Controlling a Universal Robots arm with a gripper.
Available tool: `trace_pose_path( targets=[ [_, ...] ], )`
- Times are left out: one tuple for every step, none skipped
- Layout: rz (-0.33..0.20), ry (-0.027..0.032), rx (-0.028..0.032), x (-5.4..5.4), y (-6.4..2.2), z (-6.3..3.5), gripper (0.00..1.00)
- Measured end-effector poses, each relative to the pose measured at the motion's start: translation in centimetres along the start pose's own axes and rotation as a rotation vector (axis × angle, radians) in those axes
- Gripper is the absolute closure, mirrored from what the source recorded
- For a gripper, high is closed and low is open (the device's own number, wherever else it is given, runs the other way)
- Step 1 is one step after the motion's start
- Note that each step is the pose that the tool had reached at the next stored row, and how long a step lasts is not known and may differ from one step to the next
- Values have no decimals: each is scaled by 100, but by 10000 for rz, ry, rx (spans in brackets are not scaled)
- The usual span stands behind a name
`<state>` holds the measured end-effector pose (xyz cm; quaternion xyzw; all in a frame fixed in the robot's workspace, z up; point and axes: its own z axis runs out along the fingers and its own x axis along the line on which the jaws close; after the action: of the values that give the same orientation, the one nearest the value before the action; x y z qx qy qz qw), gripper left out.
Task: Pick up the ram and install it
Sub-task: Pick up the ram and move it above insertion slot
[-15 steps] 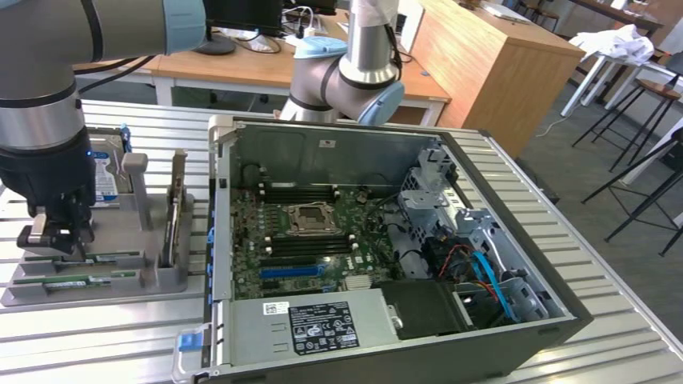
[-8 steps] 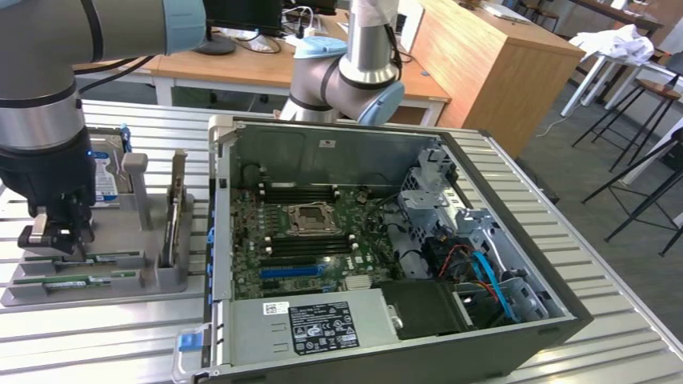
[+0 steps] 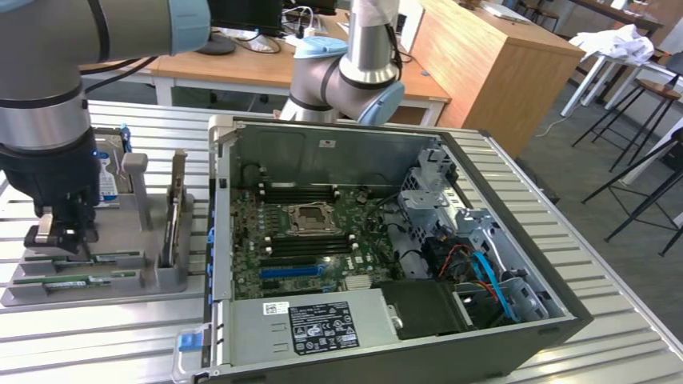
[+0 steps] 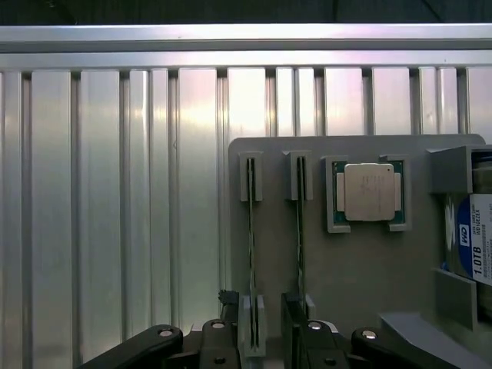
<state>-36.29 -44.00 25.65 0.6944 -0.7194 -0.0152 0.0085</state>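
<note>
The end effector is hanging low over a grey fixture at the exterior view's left, with its 2 dark fingers partly open and holding nothing. In the wrist view the fingers are straddling one end of the ram, 1 finger on either side of the small grey post that is gripping that end. Whether either finger is touching the post is not clear.

The ram is standing on edge in its slot in the fixture, held by a post at each end. A second memory stick is sitting parallel and just beside it in the next slot. The ram is the stick farther from the processor chip. That square silver chip is lying flat in a framed pocket beside the second stick, and a hard drive with a blue and white label is standing past it at the fixture's edge.

The fixture is resting on a ribbed aluminium counter. Just beside it, toward the exterior view's right, an open computer case is lying on its side, exposing the green motherboard.
</note>
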Motion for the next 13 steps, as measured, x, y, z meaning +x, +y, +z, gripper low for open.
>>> trace_pose_path(
  targets=[
    [1, -1, 0, 0, -2, 0, 64],
    [2, 0, 0, 0, -2, 0, 64],
    [1, 0, 0, 0, -2, 0, 64],
    [1, 0, 0, 0, -2, 0, 64],
    [0, 0, 0, 0, -3, 0, 64],
    [0, 0, 1, 0, -3, 5, 64],
    [0, -2, 2, 0, -4, 13, 64],
    [0, -1, 1, 0, -4, 21, 64],
    [-1, 0, 0, 0, -4, 30, 64],
    [-1, 0, 0, 0, -4, 41, 64],
    [0, 0, 0, 1, -5, 52, 64],
    [-1, 0, 0, 1, -5, 64, 64],
    [-1, 0, -1, 1, -6, 76, 64]
  ],
)
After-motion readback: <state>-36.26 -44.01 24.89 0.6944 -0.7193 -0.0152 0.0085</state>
